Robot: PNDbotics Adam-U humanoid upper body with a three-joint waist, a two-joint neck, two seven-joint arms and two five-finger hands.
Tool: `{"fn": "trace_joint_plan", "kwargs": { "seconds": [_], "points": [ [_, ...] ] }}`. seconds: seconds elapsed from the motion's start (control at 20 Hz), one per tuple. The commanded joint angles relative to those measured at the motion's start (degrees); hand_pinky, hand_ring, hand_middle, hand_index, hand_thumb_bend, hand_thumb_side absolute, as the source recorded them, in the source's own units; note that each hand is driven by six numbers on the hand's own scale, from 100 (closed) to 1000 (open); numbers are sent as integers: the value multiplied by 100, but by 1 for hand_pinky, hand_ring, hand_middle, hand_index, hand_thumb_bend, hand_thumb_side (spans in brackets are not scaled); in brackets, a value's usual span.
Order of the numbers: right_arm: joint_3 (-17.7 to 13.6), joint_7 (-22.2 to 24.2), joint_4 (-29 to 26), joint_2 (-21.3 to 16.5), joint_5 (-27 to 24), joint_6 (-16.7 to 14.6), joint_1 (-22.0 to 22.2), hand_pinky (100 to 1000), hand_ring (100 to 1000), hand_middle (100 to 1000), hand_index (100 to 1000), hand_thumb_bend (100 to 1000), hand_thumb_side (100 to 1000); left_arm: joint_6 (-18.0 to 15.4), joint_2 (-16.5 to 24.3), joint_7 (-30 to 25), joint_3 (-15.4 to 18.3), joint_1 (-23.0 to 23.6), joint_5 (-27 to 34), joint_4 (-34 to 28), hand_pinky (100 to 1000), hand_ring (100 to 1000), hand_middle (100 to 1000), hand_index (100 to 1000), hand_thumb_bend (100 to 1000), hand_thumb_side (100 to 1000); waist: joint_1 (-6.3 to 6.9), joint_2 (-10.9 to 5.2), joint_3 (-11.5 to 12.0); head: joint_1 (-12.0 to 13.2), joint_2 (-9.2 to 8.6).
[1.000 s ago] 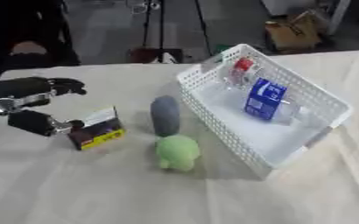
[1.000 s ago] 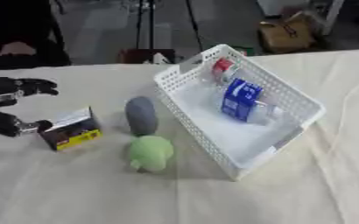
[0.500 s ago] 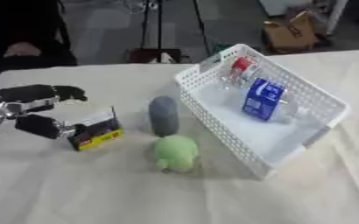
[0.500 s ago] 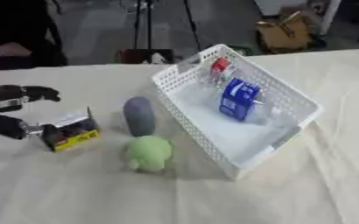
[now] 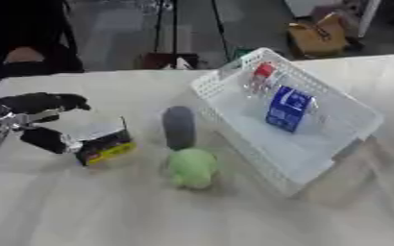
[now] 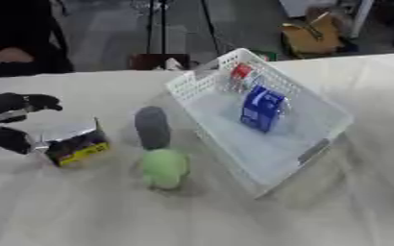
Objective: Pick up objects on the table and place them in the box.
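A small black and yellow box [image 5: 104,142] with a pale top lies on the table's left part. My left hand [image 5: 34,103] is open just left of it, dark fingers spread above and behind the box, thumb [image 5: 45,140] at its left end. Right of the box a grey oblong object [image 5: 179,127] stands upright, and a green soft toy [image 5: 192,166] sits just in front of it. The white basket [image 5: 341,139] stands at the right, holding a clear bottle with a blue label [image 5: 286,108] and a bottle with a red cap [image 5: 262,75]. My right hand shows in no view.
A cream cloth covers the table. Beyond its far edge are a person in dark clothes at the upper left, stand legs and a brown bag on the floor. Bare cloth stretches along the front and right of the basket.
My left hand has come slightly rightward, its fingers now reaching over the box's far side. The box, grey object, toy and basket have stayed put.
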Motion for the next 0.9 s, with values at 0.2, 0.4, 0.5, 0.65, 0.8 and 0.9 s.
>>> {"fn": "trace_joint_plan", "kwargs": {
  "seconds": [0.2,0.4,0.5,0.65,0.8,0.9],
  "points": [
    [15,18,-97,-79,-38,-8,-84,750,739,681,800,100,1000,-79,58,64,96,-154,-184,210,951,1000,1000,1000,505,774,-6,-81,-11,43,-66],
    [18,13,-97,-70,-40,-14,-100,750,740,681,800,100,1000,-87,22,9,111,-207,-181,382,950,1000,1000,1000,500,781,-6,-74,-27,68,-85],
    [22,10,-97,-63,-42,-16,-105,750,740,682,800,100,1000,-85,2,-14,116,-243,-199,470,950,1000,1000,1000,504,786,-6,-74,-35,79,-95],
    [25,6,-97,-59,-43,-20,-112,750,740,682,800,100,1000,-108,-15,-81,117,-286,-197,604,951,1000,1000,1000,507,791,-6,-72,-44,92,-102],
    [28,2,-97,-53,-49,-19,-113,750,740,681,799,100,1000,-117,-32,-94,113,-322,-223,678,950,1000,1000,1000,506,792,-3,-66,-45,104,-106],
    [34,5,-97,-46,-53,-24,-118,750,740,681,799,100,1000,-117,-49,-107,112,-346,-248,741,950,1000,1000,1000,504,795,-3,-64,-52,116,-114]
  ]
}}
